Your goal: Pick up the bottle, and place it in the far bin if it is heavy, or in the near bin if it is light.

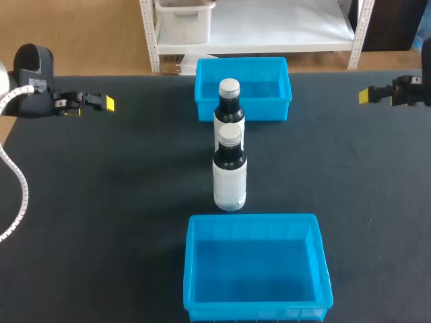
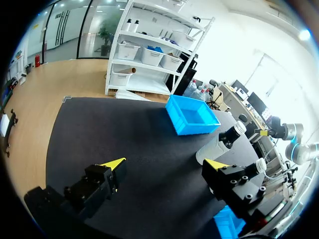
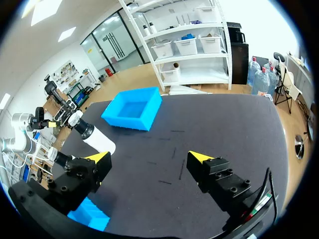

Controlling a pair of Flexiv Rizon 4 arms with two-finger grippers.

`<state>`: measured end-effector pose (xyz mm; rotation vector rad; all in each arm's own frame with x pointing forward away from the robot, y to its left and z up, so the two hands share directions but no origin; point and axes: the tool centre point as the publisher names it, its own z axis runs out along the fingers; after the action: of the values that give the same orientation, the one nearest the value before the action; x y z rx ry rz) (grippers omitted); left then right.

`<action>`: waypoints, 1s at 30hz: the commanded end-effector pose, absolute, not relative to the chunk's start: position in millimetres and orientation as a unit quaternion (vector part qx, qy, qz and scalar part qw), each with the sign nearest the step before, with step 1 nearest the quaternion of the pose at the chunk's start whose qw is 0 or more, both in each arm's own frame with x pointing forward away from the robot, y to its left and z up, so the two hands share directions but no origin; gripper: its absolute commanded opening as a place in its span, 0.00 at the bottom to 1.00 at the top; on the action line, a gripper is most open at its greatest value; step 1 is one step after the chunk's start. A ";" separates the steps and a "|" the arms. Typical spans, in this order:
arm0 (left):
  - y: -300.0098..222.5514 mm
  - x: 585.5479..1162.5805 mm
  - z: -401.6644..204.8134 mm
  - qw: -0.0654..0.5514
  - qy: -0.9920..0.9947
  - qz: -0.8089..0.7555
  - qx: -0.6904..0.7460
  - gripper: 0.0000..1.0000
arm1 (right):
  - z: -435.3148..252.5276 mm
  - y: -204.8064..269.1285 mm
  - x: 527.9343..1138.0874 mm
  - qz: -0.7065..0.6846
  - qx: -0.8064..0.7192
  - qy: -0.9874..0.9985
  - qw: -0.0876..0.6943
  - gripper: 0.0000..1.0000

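Plainly, two bottles stand upright mid-table in one line, not one. The near bottle (image 1: 229,172) has the far bottle (image 1: 229,101) at its 12 o'clock, close behind it; whether they touch I cannot tell. The far bin (image 1: 269,111) lies beyond at 12 o'clock and the near bin (image 1: 256,219) at 6 o'clock, both without a bottle in them.

The left gripper (image 1: 102,102) hangs at about 10 o'clock from the near bottle and the right gripper (image 1: 368,95) at about 2 o'clock, both well apart from it. In the wrist views each has its fingers spread wide with nothing between them.

Each bottle looks rigid, round and smooth, with a dark shoulder, a white label and a pale cap. It is tall on a narrow foot, so likely to tip if nudged and to slip in a loose grip. I would take it on the labelled body, with fingers closing from 3 and 9 o'clock to miss its neighbour. Weight does not show; only the lift should tell heavy from light.
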<state>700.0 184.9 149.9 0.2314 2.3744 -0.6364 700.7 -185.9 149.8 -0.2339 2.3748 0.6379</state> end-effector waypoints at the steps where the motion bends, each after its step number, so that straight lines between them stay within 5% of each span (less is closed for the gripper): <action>1: 185.0 700.0 149.9 0.330 0.908 -0.243 0.088 1.00 | 150.2 -185.2 699.7 0.242 -0.088 0.908 0.330 1.00; 16: 185.0 700.0 149.9 0.330 0.908 -0.243 0.088 1.00 | 150.2 -185.2 699.7 0.242 -0.088 0.908 0.330 1.00; 23: 185.0 700.0 149.9 0.330 0.908 -0.243 0.088 1.00 | 167.8 -194.4 684.4 0.303 -0.483 0.774 0.274 1.00; 30: 185.0 700.0 149.9 0.330 0.908 -0.243 0.088 1.00 | 167.8 -194.4 684.4 0.303 -0.483 0.774 0.274 1.00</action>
<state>700.0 184.9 149.9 0.2314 2.3744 -0.6365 679.9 -187.8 165.7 -0.7003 2.2963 0.5460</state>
